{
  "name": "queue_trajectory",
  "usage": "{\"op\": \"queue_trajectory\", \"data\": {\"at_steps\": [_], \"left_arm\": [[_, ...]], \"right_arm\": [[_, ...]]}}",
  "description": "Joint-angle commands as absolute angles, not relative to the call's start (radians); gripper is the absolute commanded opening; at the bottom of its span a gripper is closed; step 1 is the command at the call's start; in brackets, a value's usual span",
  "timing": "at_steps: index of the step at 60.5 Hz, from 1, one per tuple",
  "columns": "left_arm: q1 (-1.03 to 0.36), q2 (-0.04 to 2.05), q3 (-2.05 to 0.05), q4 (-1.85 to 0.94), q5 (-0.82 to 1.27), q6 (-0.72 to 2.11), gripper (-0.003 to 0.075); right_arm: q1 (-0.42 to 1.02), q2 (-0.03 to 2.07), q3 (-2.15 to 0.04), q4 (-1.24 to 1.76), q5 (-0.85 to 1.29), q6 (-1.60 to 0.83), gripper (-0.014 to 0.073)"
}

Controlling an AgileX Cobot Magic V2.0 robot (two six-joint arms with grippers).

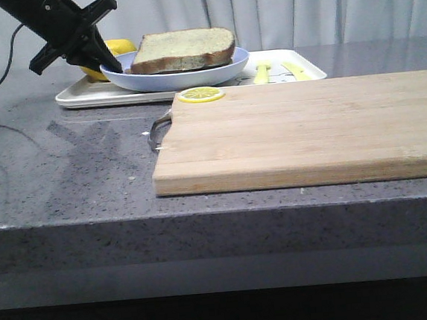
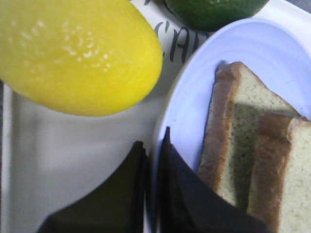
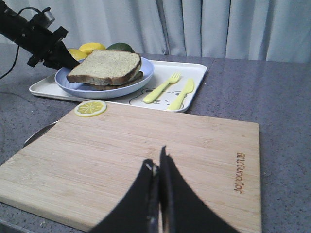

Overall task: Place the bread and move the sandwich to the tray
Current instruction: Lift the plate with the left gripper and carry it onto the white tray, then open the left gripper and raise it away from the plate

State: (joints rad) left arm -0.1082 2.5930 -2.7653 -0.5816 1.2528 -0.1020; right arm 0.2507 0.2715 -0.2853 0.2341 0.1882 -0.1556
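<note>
Front view. I count one tray point(image 1: 73, 95), one plate point(image 1: 180, 77), one sandwich point(image 1: 183, 50), one cutting board point(image 1: 308, 129) and one lemon slice point(image 1: 200, 94) on the bench point(image 1: 57, 166). Two whole lemons show behind the plate. The plate stands on the tray at the far left of the bench, with the sandwich on it. My left claw point(image 1: 108, 63) meets the plate's left rim, just beside the sandwich. The lemon slice lies on the board's far left corner. A metal piece point(image 1: 159, 131) pokes out from under the board's left edge.

Left wrist view. Here I see two stacked bread slices: a lower slice point(image 2: 233, 126) and the bread point(image 2: 291, 174) lying over it. The claw's two fingers point(image 2: 180, 194) are nearly together, pinching the plate's pale blue rim, one finger inside and one outside. The bread sits just beside the inner finger. One lemon and one green fruit point(image 2: 214, 9) lie on the tray beyond the rim.

Right wrist view. My right claw point(image 3: 158, 167) hangs over the near part of the board, its fingers pressed together with nothing between them, well apart from the sandwich. On the tray I count one yellow fork point(image 3: 163, 87), one yellow knife point(image 3: 182, 93), two lemons point(image 3: 91, 47) and the green fruit.
</note>
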Motion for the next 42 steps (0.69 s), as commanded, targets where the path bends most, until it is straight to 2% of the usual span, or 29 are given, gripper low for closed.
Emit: {"op": "queue_trajectory", "data": {"at_steps": [1, 11, 16, 24, 33, 38, 42], "left_arm": [[-0.116, 2.514, -2.806, -0.665, 1.182, -0.094, 0.0095], [-0.116, 2.514, -2.808, -0.663, 1.171, -0.09, 0.0348], [-0.115, 2.506, -2.812, -0.665, 1.192, -0.09, 0.0384], [-0.106, 2.504, -2.855, -0.665, 1.258, -0.09, 0.0351], [-0.105, 2.501, -2.904, -0.694, 1.258, -0.09, 0.0265], [-0.105, 2.501, -2.934, -0.718, 1.258, -0.09, 0.0179], [-0.105, 2.5, -2.952, -0.732, 1.258, -0.09, 0.0076]], "right_arm": [[0.251, 0.278, -0.314, 0.24, 0.103, -0.156, -0.006], [0.251, 0.278, -0.314, 0.24, 0.105, -0.156, -0.006], [0.251, 0.278, -0.314, 0.24, 0.105, -0.156, -0.006], [0.251, 0.278, -0.314, 0.24, 0.105, -0.156, -0.006], [0.251, 0.278, -0.314, 0.24, 0.096, -0.156, -0.006], [0.251, 0.278, -0.314, 0.24, 0.091, -0.156, -0.006], [0.251, 0.278, -0.314, 0.24, 0.089, -0.156, -0.006]]}}
